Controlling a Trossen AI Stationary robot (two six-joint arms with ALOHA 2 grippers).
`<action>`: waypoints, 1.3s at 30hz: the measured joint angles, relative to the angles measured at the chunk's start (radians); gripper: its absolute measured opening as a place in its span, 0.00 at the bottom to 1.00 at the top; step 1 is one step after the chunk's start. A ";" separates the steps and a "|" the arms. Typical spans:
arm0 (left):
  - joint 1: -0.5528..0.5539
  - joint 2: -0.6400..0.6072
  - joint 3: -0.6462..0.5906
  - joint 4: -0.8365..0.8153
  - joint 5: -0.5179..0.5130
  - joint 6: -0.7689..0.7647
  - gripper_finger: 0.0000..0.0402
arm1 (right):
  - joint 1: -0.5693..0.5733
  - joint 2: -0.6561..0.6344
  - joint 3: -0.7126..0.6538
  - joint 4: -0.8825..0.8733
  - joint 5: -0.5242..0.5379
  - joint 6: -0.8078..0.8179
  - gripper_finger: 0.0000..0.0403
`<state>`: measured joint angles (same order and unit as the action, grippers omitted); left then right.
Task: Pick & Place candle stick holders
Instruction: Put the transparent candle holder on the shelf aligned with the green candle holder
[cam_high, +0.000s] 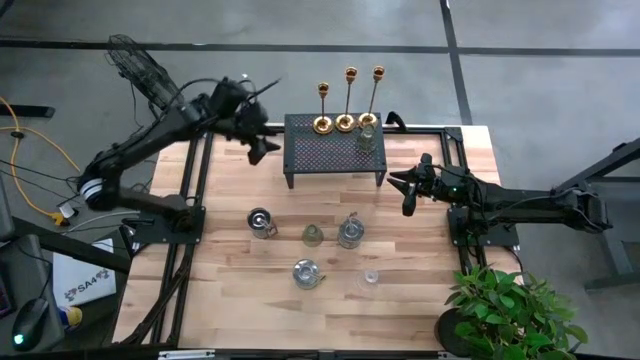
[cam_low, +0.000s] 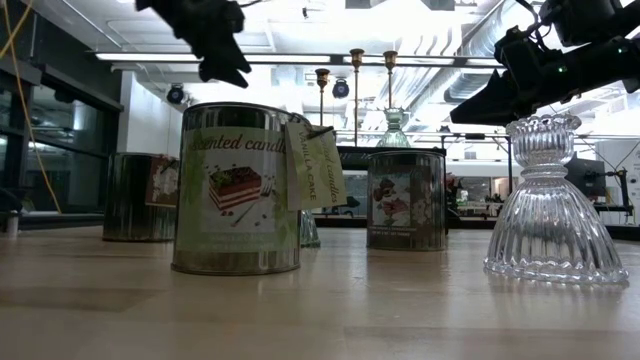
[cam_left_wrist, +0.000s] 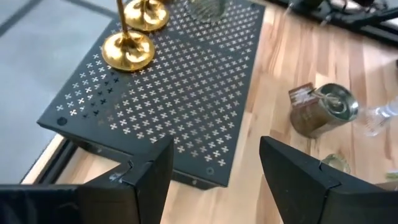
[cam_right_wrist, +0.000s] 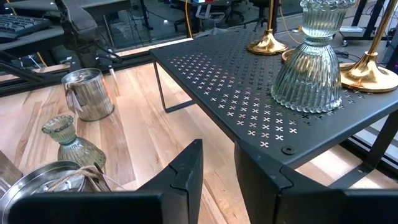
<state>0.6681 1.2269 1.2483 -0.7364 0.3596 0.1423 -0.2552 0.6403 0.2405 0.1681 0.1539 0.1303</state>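
Note:
Three tall gold candle stick holders (cam_high: 345, 122) stand on their round bases at the far edge of the black mesh stand (cam_high: 320, 160). A ribbed glass holder (cam_high: 367, 138) stands beside them; it also shows in the right wrist view (cam_right_wrist: 309, 68). Two more glass holders stand on the table, a greenish one (cam_high: 313, 234) and a clear one (cam_high: 371, 278). My left gripper (cam_high: 262, 145) hovers open and empty beside the stand's left end, seen in the left wrist view (cam_left_wrist: 214, 174). My right gripper (cam_high: 405, 192) is narrowly open and empty, just right of the stand (cam_right_wrist: 217, 168).
Three metal candle tins (cam_high: 260, 222) (cam_high: 349, 232) (cam_high: 306, 272) stand on the wooden table among the glass holders. A potted plant (cam_high: 500, 310) stands at the near right corner. A black frame (cam_high: 195, 190) runs along the table's left and right sides.

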 joint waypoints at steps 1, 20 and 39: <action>-0.012 -0.031 -0.041 0.035 -0.004 -0.015 0.58 | 0.000 0.000 0.000 0.000 0.000 0.001 0.21; -0.360 -0.331 -0.394 0.293 -0.206 -0.134 0.58 | 0.044 0.000 0.000 0.008 -0.260 0.235 0.21; -0.407 -0.334 -0.407 0.335 -0.250 -0.139 0.58 | 0.661 0.123 0.001 -0.044 0.126 0.192 0.21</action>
<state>0.2611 0.8928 0.8410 -0.4011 0.1101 0.0029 0.4055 0.7630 0.2417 0.1238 0.2795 0.3225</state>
